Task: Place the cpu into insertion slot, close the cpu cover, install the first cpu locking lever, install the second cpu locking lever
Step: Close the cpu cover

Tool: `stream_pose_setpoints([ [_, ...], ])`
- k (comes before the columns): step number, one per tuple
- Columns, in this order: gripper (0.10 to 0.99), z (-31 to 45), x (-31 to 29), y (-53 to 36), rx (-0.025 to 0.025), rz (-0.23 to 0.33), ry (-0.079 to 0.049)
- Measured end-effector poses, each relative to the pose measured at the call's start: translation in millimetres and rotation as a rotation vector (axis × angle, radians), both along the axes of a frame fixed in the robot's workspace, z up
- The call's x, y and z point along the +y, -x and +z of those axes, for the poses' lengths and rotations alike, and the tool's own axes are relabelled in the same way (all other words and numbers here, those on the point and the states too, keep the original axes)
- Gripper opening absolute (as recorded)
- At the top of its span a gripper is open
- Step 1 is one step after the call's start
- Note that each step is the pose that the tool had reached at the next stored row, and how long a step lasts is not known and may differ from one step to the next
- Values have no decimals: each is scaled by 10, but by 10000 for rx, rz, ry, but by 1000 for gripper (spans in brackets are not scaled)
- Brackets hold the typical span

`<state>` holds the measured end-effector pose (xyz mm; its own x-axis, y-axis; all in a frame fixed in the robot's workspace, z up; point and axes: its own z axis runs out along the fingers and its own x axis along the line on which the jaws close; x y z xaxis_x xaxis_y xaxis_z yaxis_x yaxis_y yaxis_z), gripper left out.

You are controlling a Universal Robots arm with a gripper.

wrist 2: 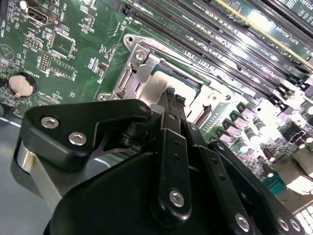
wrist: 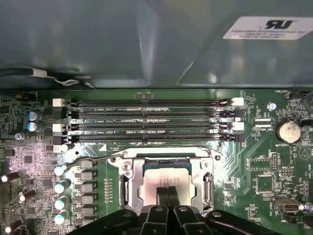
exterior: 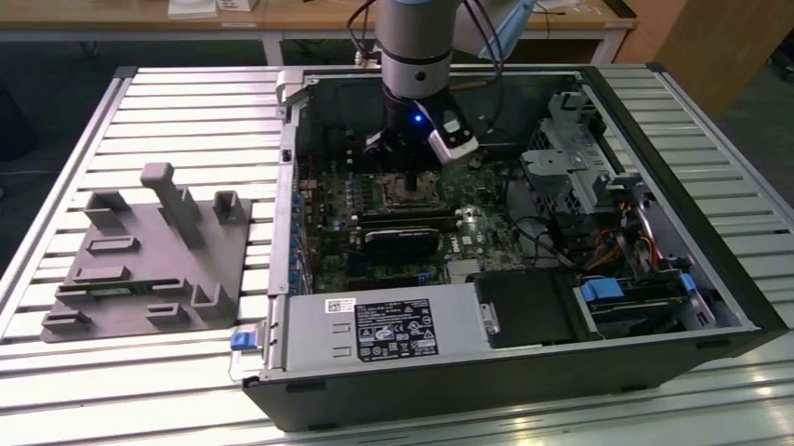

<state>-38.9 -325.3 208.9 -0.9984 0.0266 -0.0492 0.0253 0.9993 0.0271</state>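
The cpu (wrist: 166,174) lies with its silvery-grey top showing in the insertion slot (exterior: 404,192) on the green board. The cpu cover (wrist: 199,177), a silvery frame, lies flat around it, and the chip shows through its window. My gripper (wrist: 166,193) hangs right over the near edge of the chip, shut, with nothing between its two black fingertips (wrist 2: 172,98); whether they touch the chip I cannot tell. A thin wire locking lever (wrist: 95,160) runs along one side of the socket. In the exterior view my gripper (exterior: 403,175) reaches down into the open computer case.
Several long black memory slots (wrist: 146,120) lie just past the socket. Capacitors (wrist: 61,186) stand on one side and a coin battery (wrist: 288,131) on the other. A black card (exterior: 403,240), drive bays (exterior: 620,297) and the case walls (exterior: 285,186) hem in the arm. A grey fixture block (exterior: 149,255) sits on the exterior view's left.
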Motion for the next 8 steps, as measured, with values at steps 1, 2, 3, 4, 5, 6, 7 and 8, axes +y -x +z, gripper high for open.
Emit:
stream_pose_setpoints([
  [1,106,12,0,0,-1,0,-1],
  [2,106,28,1,0,0,-1,-1],
  [3,106,45,1,0,0,0,-1],
  [4,106,67,1,0,0,0,-1],
  [5,106,86,2,0,0,0,-1],
  [6,106,105,2,0,0,0,-1],
  [7,106,122,3,0,-1,-1,-1],
  [8,106,138,3,0,-1,0,-1],
])
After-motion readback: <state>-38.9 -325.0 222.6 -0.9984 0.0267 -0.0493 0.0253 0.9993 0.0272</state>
